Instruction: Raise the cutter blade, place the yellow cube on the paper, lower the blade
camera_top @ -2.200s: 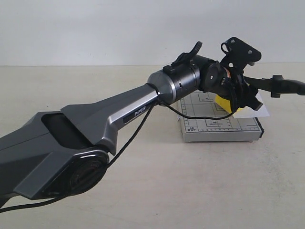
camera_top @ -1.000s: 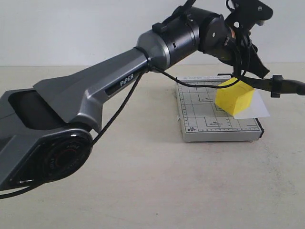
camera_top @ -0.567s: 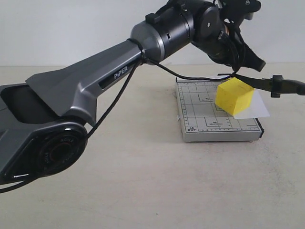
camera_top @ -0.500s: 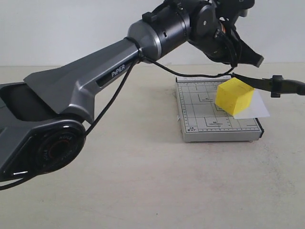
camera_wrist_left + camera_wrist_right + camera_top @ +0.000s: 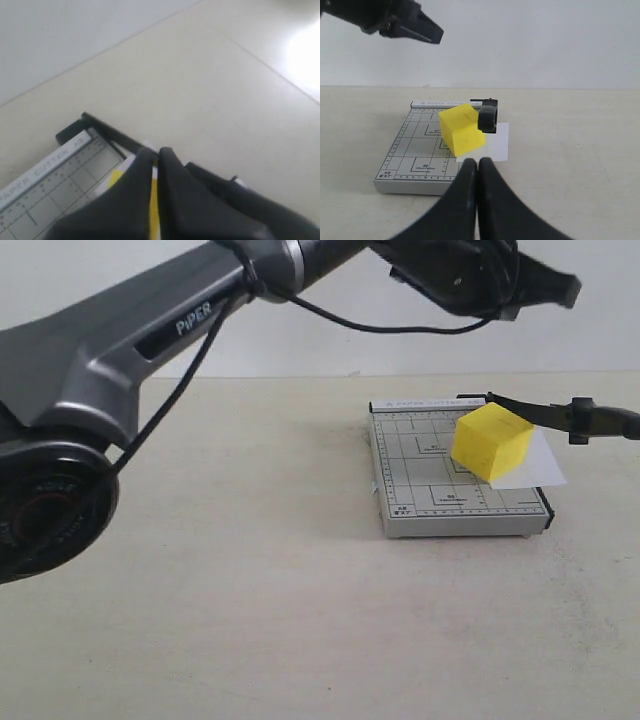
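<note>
In the exterior view, my left arm (image 5: 130, 340) sweeps in high from the left. My left gripper (image 5: 562, 288) hangs well above the trimmer board (image 5: 430, 495) with nothing in it. The yellow cube (image 5: 490, 443) sits on the paper (image 5: 543, 470), at the board's right side. The sheet pokes out past that edge. The cutter blade (image 5: 545, 412) stands raised, slanting from its hinge at the back corner out over the cube's far side, and its thick handle runs off the frame. The board rests on the pale table (image 5: 250, 620).

From my left wrist, my left gripper (image 5: 156, 154) has its fingers pressed together, empty. Below them I see a sliver of the yellow cube (image 5: 116, 178), the gridded board (image 5: 55, 175) and the black blade (image 5: 112, 132) along its edge (everything close by is blurred).

From my right wrist, my right gripper (image 5: 478, 162) is likewise pinched closed on nothing, held back well away from the board. The cube (image 5: 462, 131) stands on the paper (image 5: 499, 142), turned a little askew to the grid. The blade's rounded handle end (image 5: 488, 119) floats just beside the cube. My left gripper (image 5: 427, 32) shows overhead.
</note>
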{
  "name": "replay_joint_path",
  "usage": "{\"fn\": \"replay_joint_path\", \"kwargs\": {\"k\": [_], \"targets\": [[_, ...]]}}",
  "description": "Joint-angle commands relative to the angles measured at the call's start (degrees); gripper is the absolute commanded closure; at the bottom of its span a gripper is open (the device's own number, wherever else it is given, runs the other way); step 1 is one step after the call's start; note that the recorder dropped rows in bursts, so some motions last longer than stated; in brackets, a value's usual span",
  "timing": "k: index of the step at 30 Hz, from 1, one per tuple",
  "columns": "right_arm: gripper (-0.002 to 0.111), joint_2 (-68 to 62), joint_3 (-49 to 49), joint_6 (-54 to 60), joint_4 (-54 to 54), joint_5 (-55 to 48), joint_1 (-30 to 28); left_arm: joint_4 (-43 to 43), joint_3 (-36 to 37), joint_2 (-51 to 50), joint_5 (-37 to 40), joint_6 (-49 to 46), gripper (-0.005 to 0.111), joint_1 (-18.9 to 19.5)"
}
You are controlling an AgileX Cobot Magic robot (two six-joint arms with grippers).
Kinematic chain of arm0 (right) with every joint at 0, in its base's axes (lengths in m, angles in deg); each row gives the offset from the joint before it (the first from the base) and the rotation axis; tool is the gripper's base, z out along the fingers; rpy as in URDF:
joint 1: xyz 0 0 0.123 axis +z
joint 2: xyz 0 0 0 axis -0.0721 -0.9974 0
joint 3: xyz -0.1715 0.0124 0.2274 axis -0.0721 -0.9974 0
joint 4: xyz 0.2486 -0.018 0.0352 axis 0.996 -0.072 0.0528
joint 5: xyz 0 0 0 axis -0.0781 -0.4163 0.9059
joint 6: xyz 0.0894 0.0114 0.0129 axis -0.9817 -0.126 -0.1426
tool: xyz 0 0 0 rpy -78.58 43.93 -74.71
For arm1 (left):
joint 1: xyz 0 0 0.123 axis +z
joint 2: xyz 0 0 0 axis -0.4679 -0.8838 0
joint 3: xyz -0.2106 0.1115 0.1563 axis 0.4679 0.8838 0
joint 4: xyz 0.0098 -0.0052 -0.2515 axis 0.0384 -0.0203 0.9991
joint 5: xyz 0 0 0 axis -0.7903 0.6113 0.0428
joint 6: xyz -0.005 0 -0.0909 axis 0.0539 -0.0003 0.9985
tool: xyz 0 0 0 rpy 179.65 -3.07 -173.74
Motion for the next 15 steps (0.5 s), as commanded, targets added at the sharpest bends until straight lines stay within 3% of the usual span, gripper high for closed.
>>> {"fn": "replay_joint_path", "kwargs": {"k": [1, 4, 6, 8, 11, 15], "targets": [[0.108, 0.11, 0.1, 0.0, 0.13, 0.58, 0.1, 0.83, 0.64, 4.92, -4.27, 0.06, 0.102, -1.99], [0.108, 0.11, 0.1, 0.0, 0.13, 0.46, 0.1, 2.66, 0.64, 8.67, -6.23, 0.31, 0.102, -2.34], [0.108, 0.11, 0.1, 0.0, -0.04, 0.49, 0.1, 7.84, 0.64, 9.84, -3.61, -1.88, 0.102, -2.34], [0.108, 0.11, 0.1, 0.0, -0.04, 0.49, 0.1, 6.48, 0.64, 10.96, -1.22, -6.07, 0.102, -3.07], [0.108, 0.11, 0.1, 0.0, -0.01, 0.61, 0.1, 5.59, 0.64, 12.3, 6.33, -14.84, 0.102, -4.01], [0.108, 0.11, 0.1, 0.0, -0.01, 0.72, 0.1, 6.91, 2.44, 12.9, 16.17, -15.61, 0.102, -4.5]]}}
